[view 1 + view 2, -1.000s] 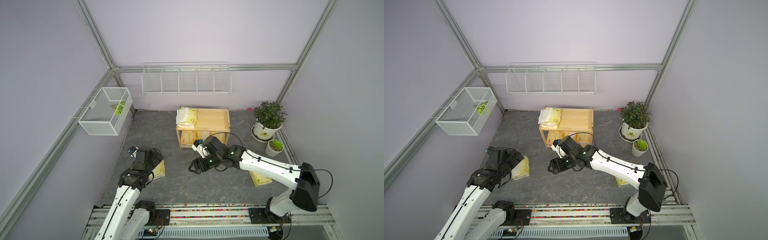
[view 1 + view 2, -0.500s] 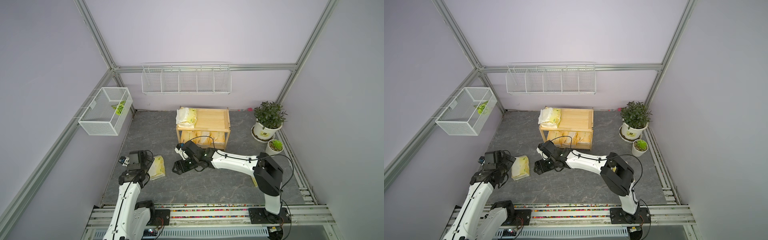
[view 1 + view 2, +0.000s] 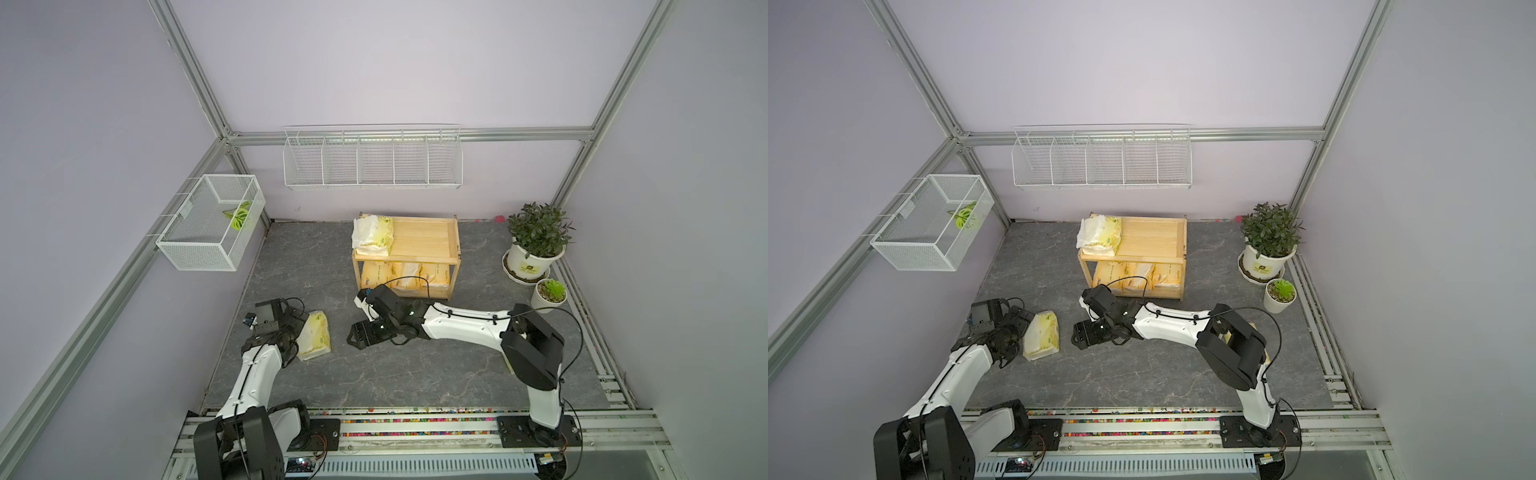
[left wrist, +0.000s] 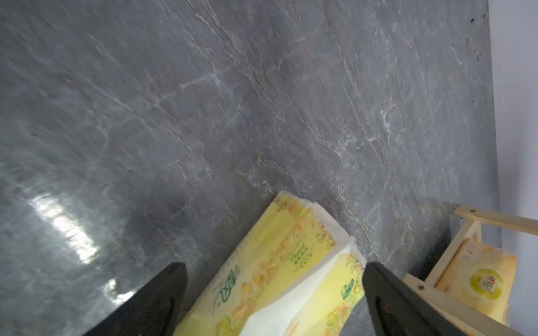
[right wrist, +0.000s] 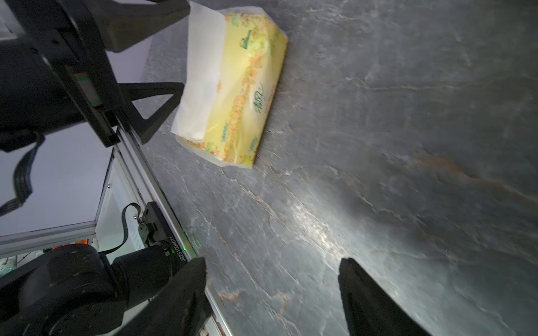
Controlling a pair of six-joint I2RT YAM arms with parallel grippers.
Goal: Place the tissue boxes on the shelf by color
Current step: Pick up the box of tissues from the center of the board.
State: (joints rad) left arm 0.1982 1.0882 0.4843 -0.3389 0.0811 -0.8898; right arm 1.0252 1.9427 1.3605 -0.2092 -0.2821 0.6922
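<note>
Item: pale yellow-green tissue pack, flat on table, well short of shelf. Left gripper: jaws wide, empty, beside pack's left long side; long axis runs across claw's pointing direction. Right gripper: open, empty, farther off. Left arm nearer.

Shelf: small light-wood rack with two tiers, upright at the back of the grey tabletop; rimmed slatted top, open sides.
Top-tier packs: pale yellow-green, stacked at the top's left end, white tissue bulging out; count unclear.
Lower-tier packs: three, orange-yellow, side by side in a row.
Floor pack: pale yellow-green with a floral print, lying on the tabletop well apart from the shelf, white tissue showing along one side.
</note>
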